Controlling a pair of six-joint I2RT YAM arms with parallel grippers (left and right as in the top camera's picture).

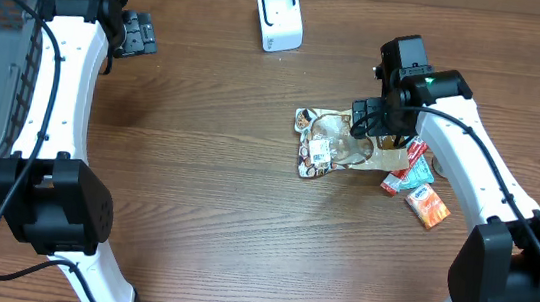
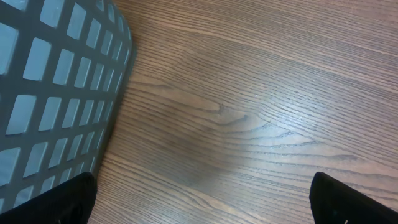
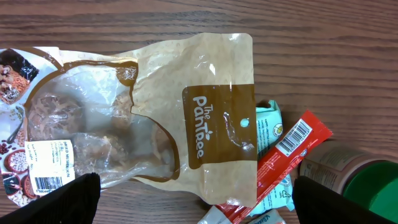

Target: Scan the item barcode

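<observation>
Overhead: right arm (image 1: 462, 141) bends over pouch (image 1: 320, 152), left arm (image 1: 63, 64) extended; both jaws wide.

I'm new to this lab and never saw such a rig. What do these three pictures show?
Two white robot arms stand at a wooden table. One picture looks down from above; the other two come from a camera on each wrist. The left gripper, open and empty, hovers beside a grey basket. The right gripper, also open, hangs over a brown snack pouch, holding nothing. Near the pouch are a red wrapper, an orange packet and a green-lidded jar. The white device at the far edge is probably the scanner.
</observation>
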